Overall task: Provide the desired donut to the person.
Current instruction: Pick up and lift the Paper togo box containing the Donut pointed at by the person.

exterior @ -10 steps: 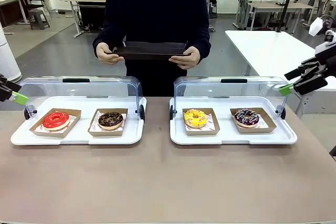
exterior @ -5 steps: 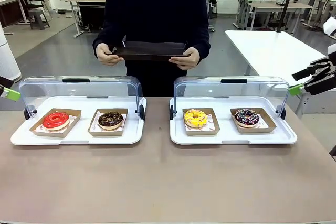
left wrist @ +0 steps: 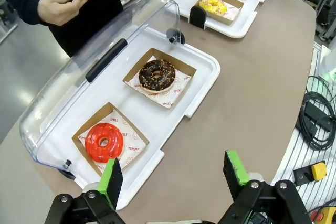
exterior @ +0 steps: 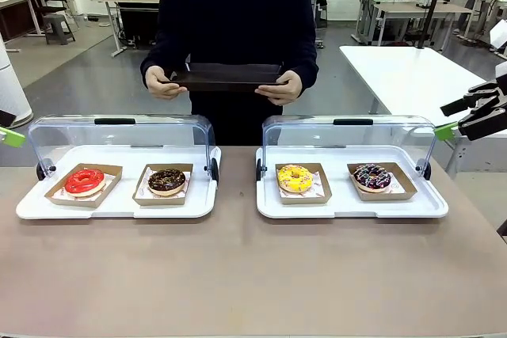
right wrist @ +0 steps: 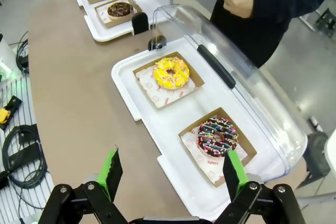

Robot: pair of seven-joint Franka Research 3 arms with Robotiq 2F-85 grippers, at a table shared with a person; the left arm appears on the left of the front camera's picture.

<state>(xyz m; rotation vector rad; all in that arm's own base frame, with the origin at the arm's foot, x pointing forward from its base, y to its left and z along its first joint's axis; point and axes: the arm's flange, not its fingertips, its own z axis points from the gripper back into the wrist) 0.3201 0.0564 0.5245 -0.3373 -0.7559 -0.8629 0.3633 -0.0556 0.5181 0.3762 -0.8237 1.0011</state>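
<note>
Four donuts lie between the arms: the red donut [exterior: 84, 180] and chocolate donut [exterior: 166, 180] in the left case [exterior: 119, 207], the yellow donut [exterior: 295, 177] and sprinkled donut [exterior: 371, 176] in the right case [exterior: 348, 210]. Both lids are up, and the person [exterior: 238, 13] beyond holds a dark tray [exterior: 230, 77], pointing at none. The left gripper [left wrist: 173, 171], wide open and empty, hangs off the table's [exterior: 238, 275] left end nearest the red donut; the right gripper [right wrist: 171, 170], equally open and empty, hangs off the right end nearest the sprinkled donut.

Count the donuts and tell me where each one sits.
4. Left tray: red donut at its left, chocolate donut at its right. Right tray: yellow donut at its left, sprinkled dark donut at its right. None appears hidden.
</note>
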